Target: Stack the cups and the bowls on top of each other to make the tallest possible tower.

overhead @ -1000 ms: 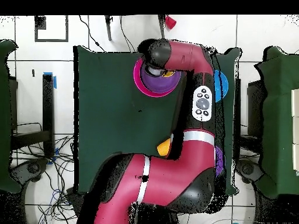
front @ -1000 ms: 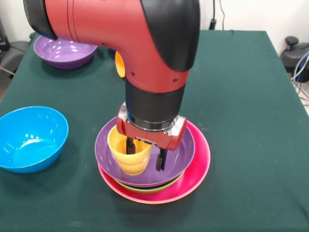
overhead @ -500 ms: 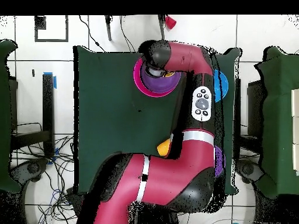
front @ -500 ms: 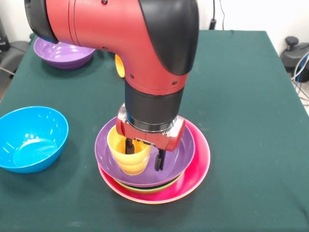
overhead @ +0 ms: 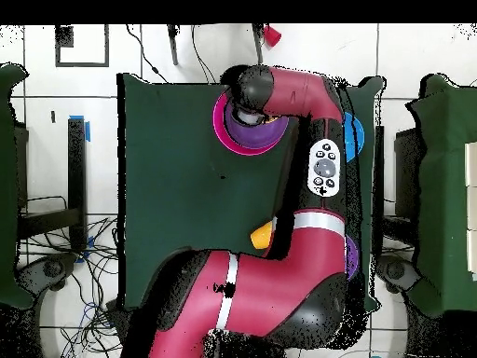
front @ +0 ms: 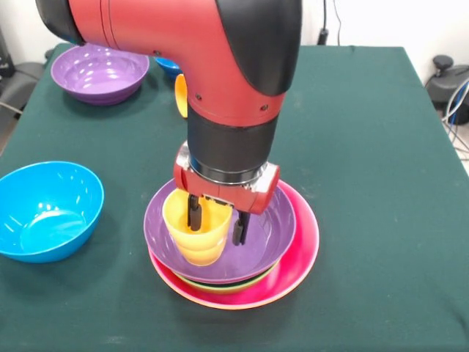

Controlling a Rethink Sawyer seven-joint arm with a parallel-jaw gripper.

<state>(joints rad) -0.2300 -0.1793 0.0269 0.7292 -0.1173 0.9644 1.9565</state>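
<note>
The tower is a nested pile with a large pink bowl point(front: 305, 242) outermost, a green rim point(front: 220, 285) inside it and a purple bowl point(front: 272, 233) on top. A yellow cup point(front: 183, 236) stands upright in the left of that purple bowl. My gripper point(front: 216, 221) hangs open just above; one finger point(front: 194, 213) dips inside the cup's mouth and the other sits outside its right wall, neither pressing it. In the overhead view the arm covers the gripper, and only the pink bowl's rim point(overhead: 222, 121) and the purple bowl point(overhead: 257, 143) show.
A light blue bowl point(front: 47, 209) sits at the left edge. A second purple bowl point(front: 99, 73) is at the far left, with a small dark blue bowl point(front: 167, 66) beside it. An orange cup point(front: 180, 95) lies partly behind the arm, also visible as the orange cup point(overhead: 263, 235) overhead.
My gripper has risen a little, its fingers still hanging down into the purple bowl. The yellow cup has stayed where it stood.
</note>
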